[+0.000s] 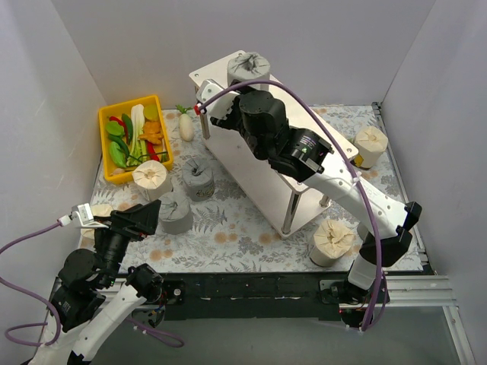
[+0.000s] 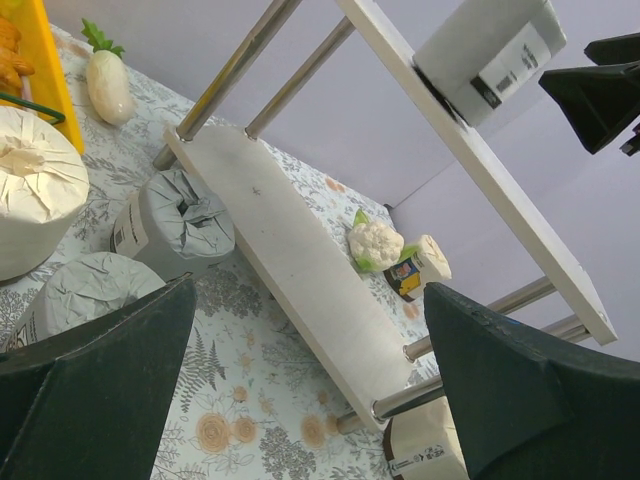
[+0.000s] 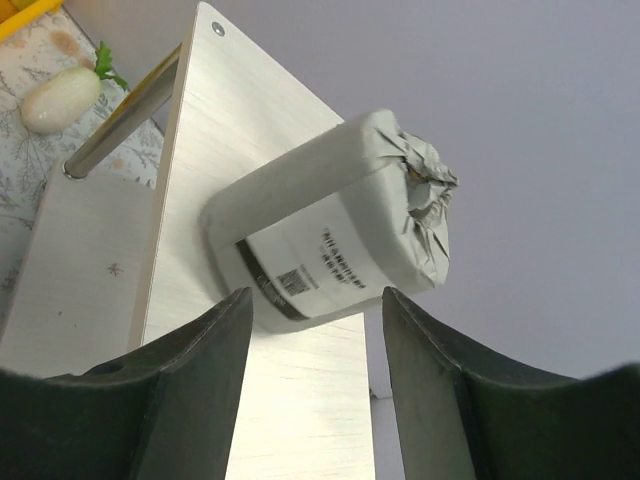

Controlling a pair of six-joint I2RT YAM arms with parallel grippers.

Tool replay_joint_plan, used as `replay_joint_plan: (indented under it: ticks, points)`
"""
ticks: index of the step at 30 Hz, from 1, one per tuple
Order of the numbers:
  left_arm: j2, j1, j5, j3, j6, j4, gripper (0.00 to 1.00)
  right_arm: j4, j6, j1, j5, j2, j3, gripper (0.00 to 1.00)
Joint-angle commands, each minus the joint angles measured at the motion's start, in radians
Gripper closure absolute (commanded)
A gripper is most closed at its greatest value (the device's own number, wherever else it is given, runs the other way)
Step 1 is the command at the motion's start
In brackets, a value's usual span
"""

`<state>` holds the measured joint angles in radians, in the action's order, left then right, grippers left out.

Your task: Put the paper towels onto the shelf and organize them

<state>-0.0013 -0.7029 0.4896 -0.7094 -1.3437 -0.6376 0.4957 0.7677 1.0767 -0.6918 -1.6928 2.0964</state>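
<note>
1. One grey roll (image 1: 247, 67) stands upright on the top board of the shelf (image 1: 251, 182), at its far end, with its twisted wrapping facing up. It is the only roll on the shelf that shows.
2. The right gripper (image 3: 317, 297) is at that roll, its fingers partly parted in front of the roll's side. Light shows beside the fingers, so the roll looks set down rather than clamped.
3. The shelf's lower board, as far as the left wrist view shows it, carries nothing.
4. Six more rolls stand on the tabletop (image 1: 243, 239):
   - Left of the shelf, near the yellow bin (image 1: 101, 144), are a cream roll (image 1: 150, 179), a second grey roll (image 1: 198, 176) and a third grey roll (image 1: 175, 213).
   - At the left edge is a half-hidden cream roll (image 1: 99, 211), partly under the left arm.
   - Towards the far right corner stands a far cream roll (image 1: 371, 144).
   - By the shelf's near leg, close to the near edge, stands a near cream roll (image 1: 332, 241).
5. The left gripper (image 2: 310, 400) is spread wide and holds nothing. It hovers over the near left corner, just beside the third grey roll.
6. By my reading the job is at an early stage. One roll is placed, six in view are not yet shelved, and nothing is sorted by colour so far.
</note>
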Motion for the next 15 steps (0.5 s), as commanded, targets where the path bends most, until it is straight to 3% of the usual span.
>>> replay_joint_plan:
  ticks: [1,5,9,12,15]
  points:
    - [-0.077,-0.003,0.018,0.004,-0.005,-0.017,0.02,-0.088,0.012,-0.004,0.012,0.018,0.031,0.34]
    - [-0.074,-0.003,0.020,0.005,-0.003,-0.016,0.02,-0.051,-0.115,-0.012,-0.017,0.019,0.071,0.28]
    - [-0.074,-0.003,0.020,0.007,-0.003,-0.016,0.02,-0.008,-0.379,-0.087,-0.005,0.067,0.030,0.26]
    - [-0.075,-0.003,0.017,0.007,-0.003,-0.016,0.02,0.015,-0.517,-0.182,0.124,0.119,-0.034,0.24]
    - [-0.074,-0.003,0.014,0.007,-0.002,-0.013,0.02,-0.029,-0.541,-0.240,0.257,0.173,-0.110,0.22]
